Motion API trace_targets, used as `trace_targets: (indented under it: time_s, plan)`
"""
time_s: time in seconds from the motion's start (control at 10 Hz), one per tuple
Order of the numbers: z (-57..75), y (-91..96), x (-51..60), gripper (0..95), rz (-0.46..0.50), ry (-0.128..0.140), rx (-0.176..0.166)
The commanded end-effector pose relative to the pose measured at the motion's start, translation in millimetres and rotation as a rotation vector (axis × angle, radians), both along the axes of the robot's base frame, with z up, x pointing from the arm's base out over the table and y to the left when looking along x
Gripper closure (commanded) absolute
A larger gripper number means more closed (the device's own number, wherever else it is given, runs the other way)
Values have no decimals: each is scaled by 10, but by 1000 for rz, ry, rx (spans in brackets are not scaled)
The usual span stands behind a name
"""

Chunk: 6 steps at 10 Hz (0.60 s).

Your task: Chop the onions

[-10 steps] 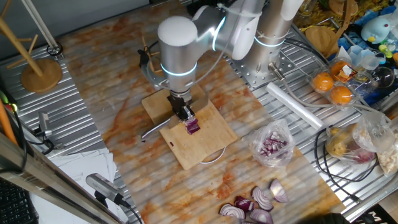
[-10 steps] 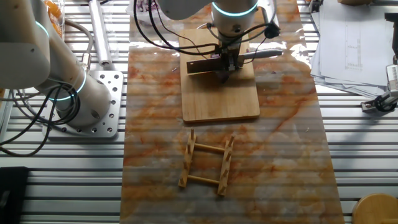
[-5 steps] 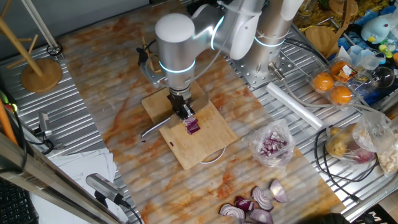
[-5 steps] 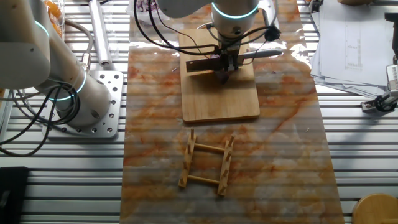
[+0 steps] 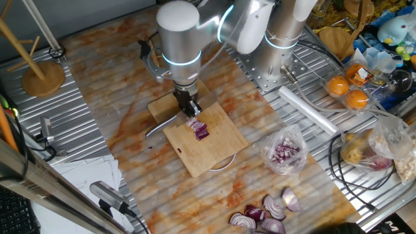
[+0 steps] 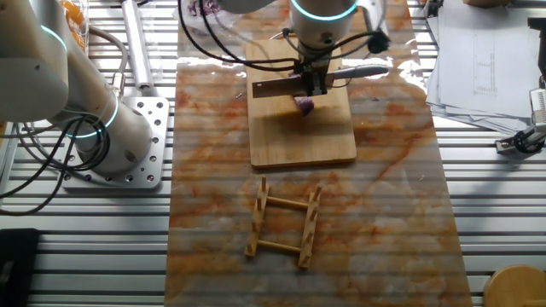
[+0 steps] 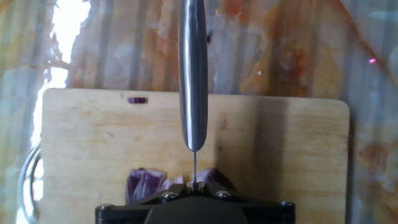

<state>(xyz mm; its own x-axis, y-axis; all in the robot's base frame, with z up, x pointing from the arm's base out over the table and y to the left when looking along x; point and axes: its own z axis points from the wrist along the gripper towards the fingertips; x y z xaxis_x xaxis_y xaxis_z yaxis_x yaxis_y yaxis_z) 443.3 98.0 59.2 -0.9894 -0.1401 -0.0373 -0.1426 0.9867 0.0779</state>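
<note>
Gripper (image 5: 189, 112) clamped on knife (image 5: 161, 125), frame center, above onion wedge (image 5: 201, 132) on board (image 5: 218, 153); wedge prob. light, layered, slippery—steady by flat side.

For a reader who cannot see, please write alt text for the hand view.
A steel knife, held in the gripper at the bottom edge, points straight up the picture over a wooden cutting board. A purple onion piece lies on the board beside the gripper, and a tiny purple scrap sits near the far edge.
</note>
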Motion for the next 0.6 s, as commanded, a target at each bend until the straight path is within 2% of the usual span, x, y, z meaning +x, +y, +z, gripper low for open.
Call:
trace_targets:
  time_s: [0.1, 0.5, 0.6]
  plan:
    - [21, -15, -7, 950, 2, 3, 2]
    - [-16, -18, 0, 950, 8, 5, 2]
    - [-76, 5, -10, 950, 8, -1, 1]
